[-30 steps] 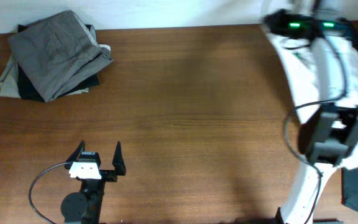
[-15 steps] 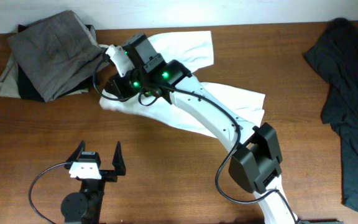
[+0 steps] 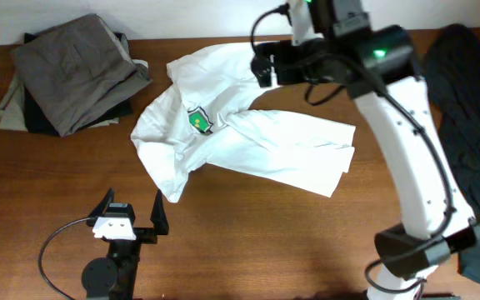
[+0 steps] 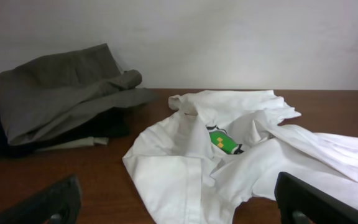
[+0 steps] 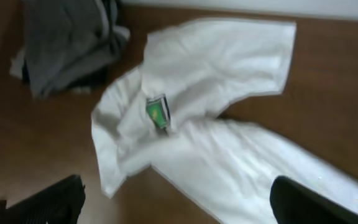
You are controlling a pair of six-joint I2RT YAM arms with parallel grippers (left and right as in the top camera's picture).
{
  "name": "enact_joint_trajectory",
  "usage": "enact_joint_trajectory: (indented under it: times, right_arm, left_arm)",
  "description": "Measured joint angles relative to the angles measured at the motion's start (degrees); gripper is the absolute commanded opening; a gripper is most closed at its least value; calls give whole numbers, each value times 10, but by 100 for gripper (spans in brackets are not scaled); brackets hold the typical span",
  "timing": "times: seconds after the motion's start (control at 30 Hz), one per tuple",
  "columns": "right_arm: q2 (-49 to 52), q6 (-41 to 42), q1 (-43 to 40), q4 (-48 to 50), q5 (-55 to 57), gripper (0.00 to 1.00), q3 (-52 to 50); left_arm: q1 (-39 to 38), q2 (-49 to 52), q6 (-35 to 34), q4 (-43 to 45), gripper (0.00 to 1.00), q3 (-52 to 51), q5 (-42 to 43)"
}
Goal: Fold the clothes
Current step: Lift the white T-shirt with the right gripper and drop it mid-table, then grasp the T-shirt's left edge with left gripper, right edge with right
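The right wrist view is soft and smeared. I can see the white shirt [image 5: 210,124] and a green badge [image 5: 158,109] on it, but the badge is not readable. The shirt runs out of this picture at the lower right. Of the right gripper [image 5: 176,183] only two dark fingers [image 5: 45,200] show, cut by the bottom corners. From overhead, the right arm [image 3: 398,125] covers part of the shirt's top edge, and the dark cloth [image 3: 473,83] is cut by the right border. In the pile of folded clothes [image 3: 69,75], the grey piece hides most of the lower ones. In the left wrist view, the left gripper [image 4: 178,186] is cut in the same way.
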Motion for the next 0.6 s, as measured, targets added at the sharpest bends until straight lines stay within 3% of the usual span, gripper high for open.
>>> enact_joint_trajectory:
  times: [0.07,0.13,0.2,0.37,0.53,0.6]
  right_arm:
    - [1,0,-2,-34,0,99,-2]
    - [6,4,-2,-46,0,86,-4]
    - [8,27,-3,-47,0,83,-4]
    - [-9,91,-7,-68,15,85,-6]
    - [-145,104,-8,-133,33,89,-8]
    - [-174,104,-8,-163,33,89,-5]
  left_arm:
    - [0,0,0,0,99,0,0]
    - [0,0,0,0,99,0,0]
    - [0,0,0,0,99,0,0]
    - [0,0,0,0,99,0,0]
    - [0,0,0,22,99,-1,8]
    - [0,2,0,94,99,-3,60]
